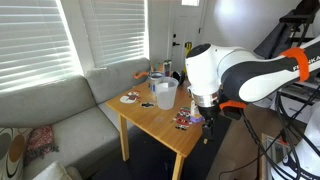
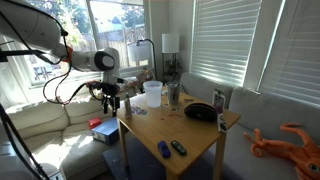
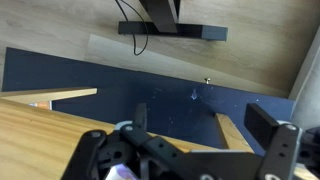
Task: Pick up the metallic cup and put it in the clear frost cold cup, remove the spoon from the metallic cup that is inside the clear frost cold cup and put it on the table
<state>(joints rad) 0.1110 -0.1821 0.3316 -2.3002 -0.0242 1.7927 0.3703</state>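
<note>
sunlight is coming through slatted blinds into a living room with a grey sofa (image 1: 70, 110), and a small light-wood table (image 1: 160, 118) is standing in front of it. the clear frost cold cup (image 2: 152, 93), tall, tapered and milky white, is sitting upright near the far side of the table. the metallic cup (image 2: 173, 97), smaller, darker and shorter, is standing just beside it, not inside it. a thin handle, probably the spoon (image 2: 171, 85), seems to be sticking up out of the metallic cup, though it is too small to be sure.

the gripper (image 2: 112, 102) is hanging off one edge of the table, well apart from both cups. in the wrist view its fingers appear to be standing apart with only dark blue rug (image 3: 170, 90), a table leg and the table's edge showing between them, so it is looking open and empty.

judging from this, the first step is only beginning: the metallic cup is waiting to be picked up. the next move is calling for travel across the table, then a descent that puts the fingers around the cup's wall while steering clear of the handle and the frosted cup close beside it. a black rounded case (image 2: 198, 112) is also resting on the table.
</note>
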